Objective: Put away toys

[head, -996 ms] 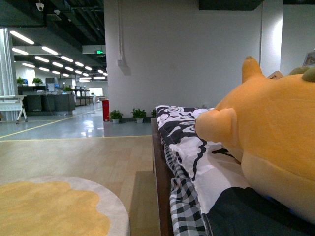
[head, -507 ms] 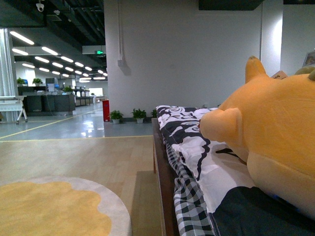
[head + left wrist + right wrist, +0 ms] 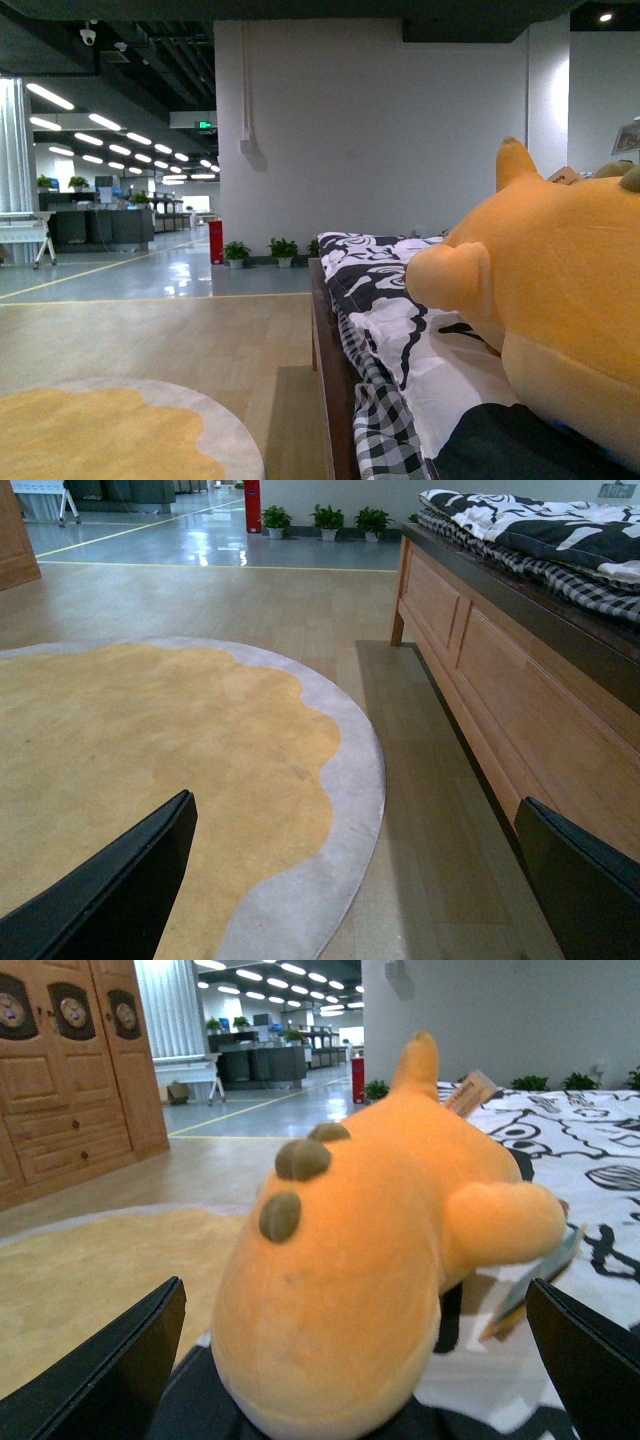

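Strip-lit open hall with a pale wood floor and a round yellow rug with a grey border [image 3: 110, 430] surrounds a low wooden bed [image 3: 480, 670] spread with black-and-white patterned bedding [image 3: 400, 330]. On that bedding lies the big orange-yellow plush animal [image 3: 350, 1230], rounded, with olive-brown tufts [image 3: 300, 1160] on top and a stubby limb [image 3: 500, 1222] sticking out sideways.

The right hand [image 3: 355, 1285] faces it with fingers spread wide and empty. The toy is just ahead between them, apparently not touched. The left hand [image 3: 355, 800] is likewise released, low over the floor between the rug's edge and the bed's side.

The toy looks light, very soft and bulky, so it would likely squash and sag rather than slip. A pinch on the limb, or a deep squeeze across a narrower part of the body, seems the best hold. Its bulk may call for both hands.
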Available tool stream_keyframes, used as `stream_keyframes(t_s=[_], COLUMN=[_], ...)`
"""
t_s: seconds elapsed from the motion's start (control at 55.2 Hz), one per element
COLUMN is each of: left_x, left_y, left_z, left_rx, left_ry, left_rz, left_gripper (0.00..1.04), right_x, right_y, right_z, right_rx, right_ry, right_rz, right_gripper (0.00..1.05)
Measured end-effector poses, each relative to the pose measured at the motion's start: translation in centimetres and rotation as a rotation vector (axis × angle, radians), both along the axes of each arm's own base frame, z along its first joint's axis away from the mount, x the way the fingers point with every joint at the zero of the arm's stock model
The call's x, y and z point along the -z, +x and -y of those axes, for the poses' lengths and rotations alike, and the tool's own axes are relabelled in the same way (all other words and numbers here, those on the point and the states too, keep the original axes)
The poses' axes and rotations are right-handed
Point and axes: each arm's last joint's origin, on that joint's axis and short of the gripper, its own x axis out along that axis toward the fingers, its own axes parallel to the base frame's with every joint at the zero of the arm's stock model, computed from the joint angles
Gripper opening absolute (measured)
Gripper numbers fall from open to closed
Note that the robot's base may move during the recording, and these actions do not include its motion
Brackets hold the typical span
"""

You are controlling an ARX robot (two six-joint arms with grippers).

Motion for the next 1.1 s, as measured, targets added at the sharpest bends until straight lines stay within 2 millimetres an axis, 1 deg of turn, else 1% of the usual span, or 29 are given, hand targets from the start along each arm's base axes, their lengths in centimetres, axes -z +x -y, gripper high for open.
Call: stream_keyframes(t_s=[0.199, 0.398, 0.489, 0.543, 0.67, 0.797, 0.996, 1.105], left_x=[0.0, 0.0, 0.0, 0.0, 0.0, 0.0, 0.0, 0.0], left_y=[0.0, 0.0, 0.0, 0.0, 0.0, 0.0, 0.0, 0.0], left_z=[0.0, 0.0, 0.0, 0.0, 0.0, 0.0, 0.0, 0.0], left_rx=[0.0, 0.0, 0.0, 0.0, 0.0, 0.0, 0.0, 0.0], left_ry=[0.0, 0.0, 0.0, 0.0, 0.0, 0.0, 0.0, 0.0], left_rz=[0.0, 0.0, 0.0, 0.0, 0.0, 0.0, 0.0, 0.0], left_gripper=[0.99, 0.99, 0.99, 0.99, 0.99, 0.99, 0.99, 0.99], right_x=[-1.7, -2.2, -1.8, -1.1, 0.3, 1.4, 2.5, 2.8], right_y=[2.9, 6.2, 7.6, 8.6, 9.9, 10.5, 10.0, 9.6], right_z=[-1.9, -3.0, -3.3, -3.5, -3.6, -3.4, -3.4, -3.6], right_rx=[-0.036, -0.009, 0.018, 0.052, 0.114, 0.138, 0.126, 0.123], right_ry=[-0.031, -0.063, -0.077, -0.1, -0.145, -0.16, -0.184, -0.196], right_rz=[0.006, -0.006, -0.029, -0.055, -0.099, -0.141, -0.176, -0.176], right_gripper=[1.04, 1.04, 1.04, 1.04, 1.04, 1.04, 1.04, 0.9])
